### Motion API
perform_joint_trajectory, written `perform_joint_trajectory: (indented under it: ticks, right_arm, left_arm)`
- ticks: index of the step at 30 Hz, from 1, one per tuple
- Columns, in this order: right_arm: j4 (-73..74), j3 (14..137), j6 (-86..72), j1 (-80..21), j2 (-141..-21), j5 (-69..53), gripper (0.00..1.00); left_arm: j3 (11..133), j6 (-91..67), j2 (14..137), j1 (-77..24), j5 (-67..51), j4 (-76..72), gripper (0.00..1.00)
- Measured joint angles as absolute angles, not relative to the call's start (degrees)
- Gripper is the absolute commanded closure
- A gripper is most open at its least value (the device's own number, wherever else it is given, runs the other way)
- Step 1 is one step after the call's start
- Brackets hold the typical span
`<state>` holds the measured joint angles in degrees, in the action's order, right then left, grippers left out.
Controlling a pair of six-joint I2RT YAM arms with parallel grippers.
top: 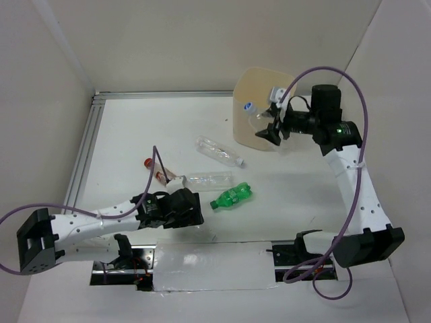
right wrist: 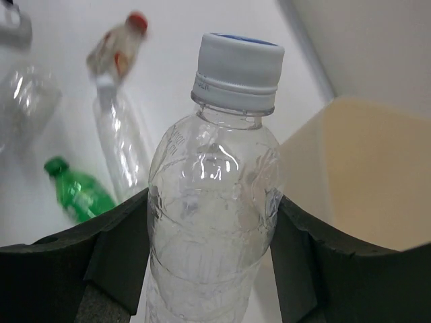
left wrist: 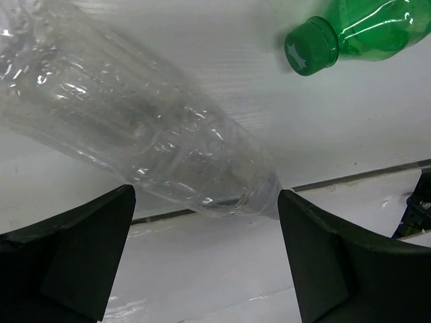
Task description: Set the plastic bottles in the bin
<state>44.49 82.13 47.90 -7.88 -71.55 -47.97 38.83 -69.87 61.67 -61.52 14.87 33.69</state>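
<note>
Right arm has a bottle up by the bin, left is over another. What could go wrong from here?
The held bottle in the right gripper appears beside the bin opening, not over it; released now, it may hit the rim. The open left gripper straddles the end of a lying clear bottle; closing may squirt it into the green bottle.
</note>
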Motion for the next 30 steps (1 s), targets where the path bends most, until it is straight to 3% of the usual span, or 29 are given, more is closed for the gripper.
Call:
perform_joint_trajectory:
  ticks: [6, 16, 18, 19, 22, 27, 30]
  right_arm:
    - [25.5, 89.3, 31.2, -8.7, -74.3, -49.3, 0.62]
    - [11.5, 106.4, 22.2, -7.7, -97.9, -41.5, 0.62]
    - [10.4, 110.7, 21.7, -7.0, -101.7, -40.6, 0.56]
    - [9.9, 112.3, 21.5, -6.5, -103.3, -40.2, 0.35]
    - [10.5, 116.6, 20.8, -4.8, -107.3, -39.5, 0.00]
    - [13.0, 119.9, 19.1, -1.5, -111.9, -40.4, 0.00]
    - [13.7, 116.7, 18.0, 0.3, -110.6, -42.0, 0.00]
  left_arm:
    - [42.0, -75.7, 68.2, -62.7, 17.8, 34.7, 0.00]
    - [39.9, -76.3, 71.6, -62.0, 19.7, 31.0, 0.00]
    - [39.8, -76.0, 72.5, -62.0, 19.8, 30.6, 0.00]
    - [39.6, -75.5, 73.2, -61.9, 19.9, 30.0, 0.00]
    - [39.0, -75.1, 75.2, -61.9, 19.9, 29.1, 0.02]
    - [38.0, -74.3, 76.3, -61.9, 20.4, 27.7, 0.12]
    - [37.5, -73.6, 76.3, -61.9, 20.9, 26.6, 0.35]
